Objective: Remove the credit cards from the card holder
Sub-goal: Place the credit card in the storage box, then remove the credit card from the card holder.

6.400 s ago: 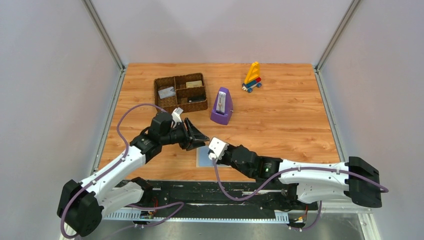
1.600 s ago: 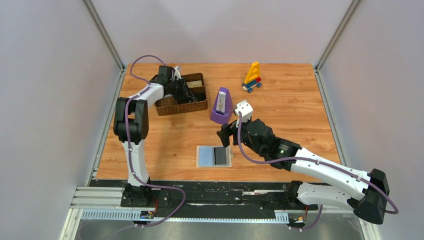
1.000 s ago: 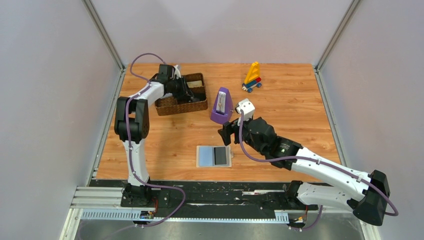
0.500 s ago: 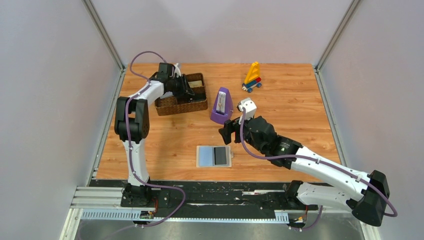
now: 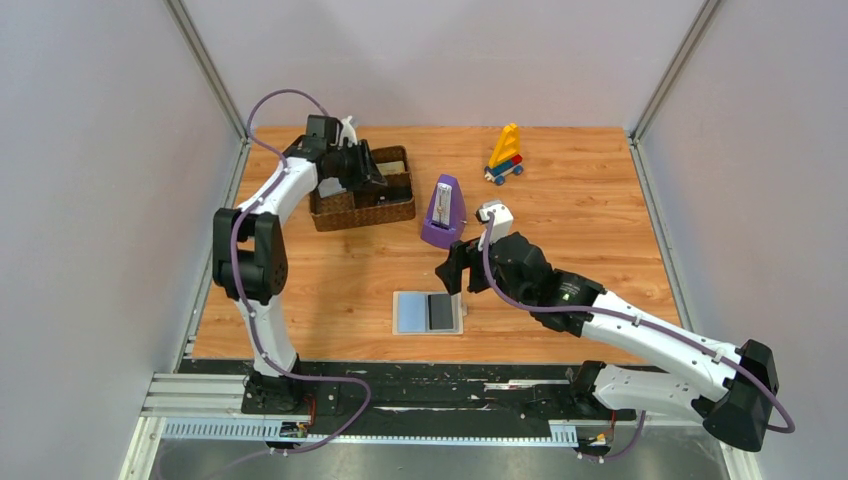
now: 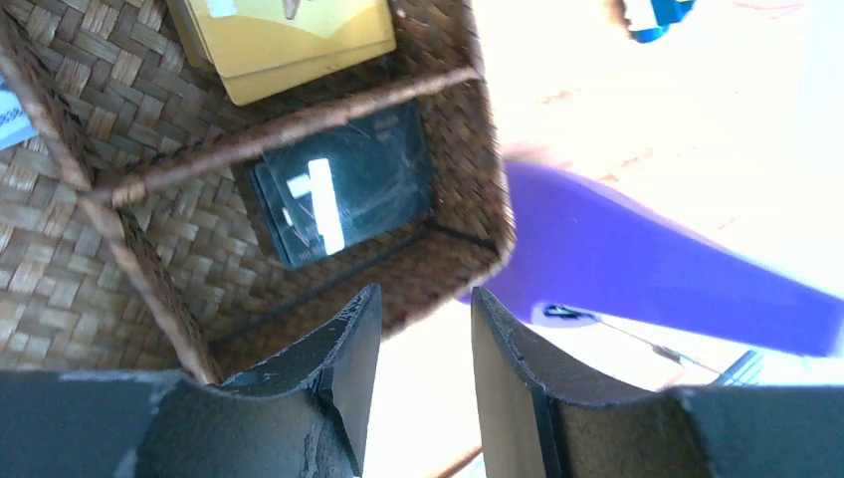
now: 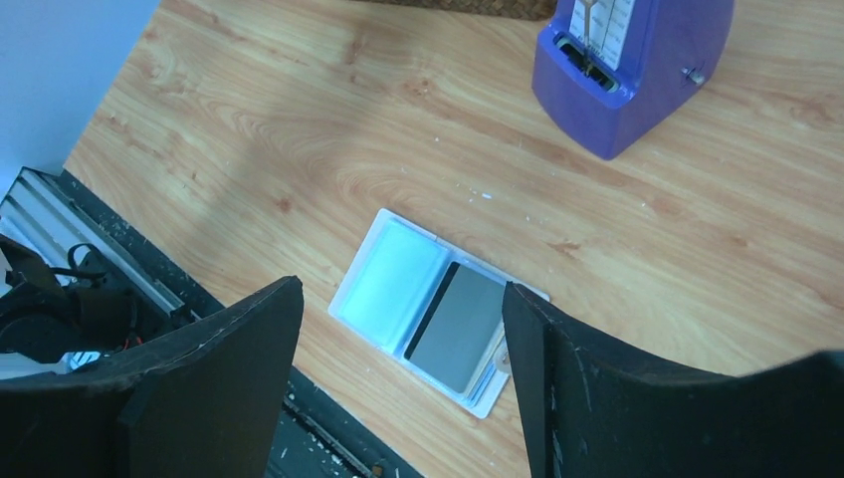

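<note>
The light-blue card holder [image 5: 412, 312] lies open and flat near the table's front edge. A dark grey credit card [image 5: 440, 312] sits in its right half, and its left half [image 7: 390, 281] shows no card. My right gripper [image 5: 452, 272] hovers open and empty just above and to the right of the holder, and in the right wrist view the holder [image 7: 343, 304] and that card [image 7: 460, 327] show between the spread fingers of the right gripper [image 7: 403, 289]. My left gripper [image 5: 370, 178] hangs open and empty over the brown woven tray. A black card [image 6: 343, 194] and a tan card [image 6: 299, 35] lie in separate tray compartments beyond the left gripper [image 6: 423, 309].
The woven tray [image 5: 365, 213] stands at the back left. A purple metronome [image 5: 443, 212] is between the tray and my right gripper, close to its wrist. A yellow, red and blue toy [image 5: 505, 155] sits at the back. Black rails run along the near edge [image 7: 60, 249].
The left arm has come down a little and moved over to the tray, its jaws a little narrower. The right gripper has crept up and right, away from the holder.
</note>
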Action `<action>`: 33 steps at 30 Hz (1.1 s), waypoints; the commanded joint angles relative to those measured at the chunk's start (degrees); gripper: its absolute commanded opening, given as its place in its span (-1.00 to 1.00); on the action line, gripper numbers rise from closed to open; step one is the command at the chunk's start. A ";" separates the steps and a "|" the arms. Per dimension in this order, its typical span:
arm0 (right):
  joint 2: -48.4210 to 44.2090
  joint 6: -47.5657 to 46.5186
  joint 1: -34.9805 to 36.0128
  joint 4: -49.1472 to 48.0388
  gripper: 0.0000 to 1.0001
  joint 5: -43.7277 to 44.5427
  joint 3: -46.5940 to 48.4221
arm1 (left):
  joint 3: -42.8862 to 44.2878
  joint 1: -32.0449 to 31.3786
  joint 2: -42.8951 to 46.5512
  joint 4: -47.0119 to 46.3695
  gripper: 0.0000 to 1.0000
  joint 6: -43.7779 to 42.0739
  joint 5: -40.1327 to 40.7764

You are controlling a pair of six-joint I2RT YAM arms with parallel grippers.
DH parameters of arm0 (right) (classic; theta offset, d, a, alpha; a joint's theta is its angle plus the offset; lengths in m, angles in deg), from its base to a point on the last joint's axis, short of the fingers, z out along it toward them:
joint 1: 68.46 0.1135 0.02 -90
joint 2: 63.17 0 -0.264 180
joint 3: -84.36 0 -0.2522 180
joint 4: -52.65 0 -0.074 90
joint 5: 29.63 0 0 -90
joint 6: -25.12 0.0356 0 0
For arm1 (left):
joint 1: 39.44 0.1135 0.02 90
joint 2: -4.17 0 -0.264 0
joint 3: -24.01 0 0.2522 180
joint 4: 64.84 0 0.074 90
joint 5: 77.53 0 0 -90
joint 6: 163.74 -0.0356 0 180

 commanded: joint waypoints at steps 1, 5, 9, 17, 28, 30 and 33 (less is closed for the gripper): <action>-0.44 7.22 -0.16 2.16 0.48 -2.76 1.66 | -3.23 -1.06 9.20 3.82 -0.07 -2.16 -0.19; 0.15 12.00 -0.15 2.88 0.39 -4.15 -0.06 | -10.02 -2.45 15.61 3.56 -0.07 -1.17 -0.96; 1.20 15.29 -0.20 2.53 0.29 -4.94 -2.42 | -21.27 -5.48 23.76 -1.90 -0.07 3.52 -2.53; 5.96 17.78 -0.38 0.52 0.12 -5.82 -5.09 | -38.28 -15.33 31.96 -9.25 -0.07 8.13 -3.63; 11.21 19.43 -3.45 -4.25 -0.16 -8.54 -8.21 | -52.26 -21.74 34.93 -24.05 -0.08 16.39 -3.95; 12.01 19.67 -4.44 -6.75 -0.21 -10.26 -8.97 | -52.60 -22.14 34.36 -24.58 -0.08 16.73 -3.92; 14.19 19.28 -5.49 -9.51 -0.26 -13.72 -9.19 | -53.48 -22.98 34.12 -25.72 -0.08 17.04 -2.59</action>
